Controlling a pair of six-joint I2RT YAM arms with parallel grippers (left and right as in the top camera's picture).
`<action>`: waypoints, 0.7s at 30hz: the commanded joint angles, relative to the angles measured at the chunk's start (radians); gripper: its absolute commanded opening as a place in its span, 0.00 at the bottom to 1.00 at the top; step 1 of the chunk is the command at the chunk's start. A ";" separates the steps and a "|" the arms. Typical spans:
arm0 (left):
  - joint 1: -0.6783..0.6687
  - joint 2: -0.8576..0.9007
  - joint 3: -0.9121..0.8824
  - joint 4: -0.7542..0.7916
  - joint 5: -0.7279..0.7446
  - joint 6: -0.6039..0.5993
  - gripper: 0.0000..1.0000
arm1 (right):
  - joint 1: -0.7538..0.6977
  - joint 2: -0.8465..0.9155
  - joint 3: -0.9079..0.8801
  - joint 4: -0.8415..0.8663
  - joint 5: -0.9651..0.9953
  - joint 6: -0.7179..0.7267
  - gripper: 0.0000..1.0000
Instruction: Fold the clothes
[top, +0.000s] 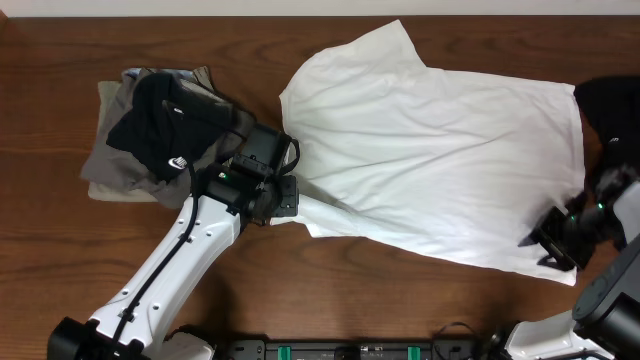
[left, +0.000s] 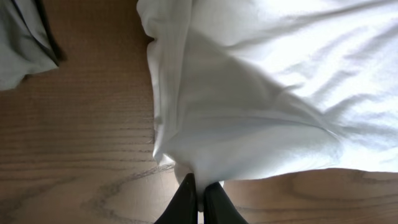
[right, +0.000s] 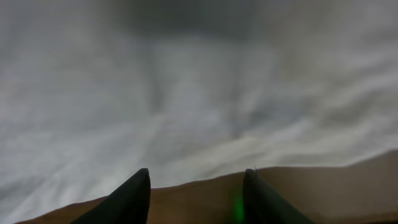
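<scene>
My left gripper (left: 198, 200) clamps the white T-shirt (top: 440, 170) edge, presumably to pull a fold (right gripper (right: 196, 194) spread, holding nothing).

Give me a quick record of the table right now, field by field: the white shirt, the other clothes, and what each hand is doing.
shirt: white T-shirt, spread out and creased on the wooden table, not yet folded
left hand: left hand shut on the shirt's edge, fabric pinched between its fingers and drawn into a ridge
right hand: right hand open at the shirt's opposite edge, holding nothing
other clothes: pile of black, grey and khaki clothes on the left arm's side of the shirt
</scene>
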 joint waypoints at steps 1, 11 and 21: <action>0.006 -0.004 0.007 0.000 -0.001 -0.009 0.06 | -0.062 -0.012 -0.027 0.005 0.057 0.057 0.48; 0.006 -0.004 0.007 0.000 -0.001 -0.009 0.06 | -0.215 -0.012 -0.043 0.072 0.188 0.164 0.49; 0.006 -0.004 0.007 -0.004 -0.001 -0.009 0.06 | -0.206 -0.012 -0.154 0.267 0.206 0.233 0.22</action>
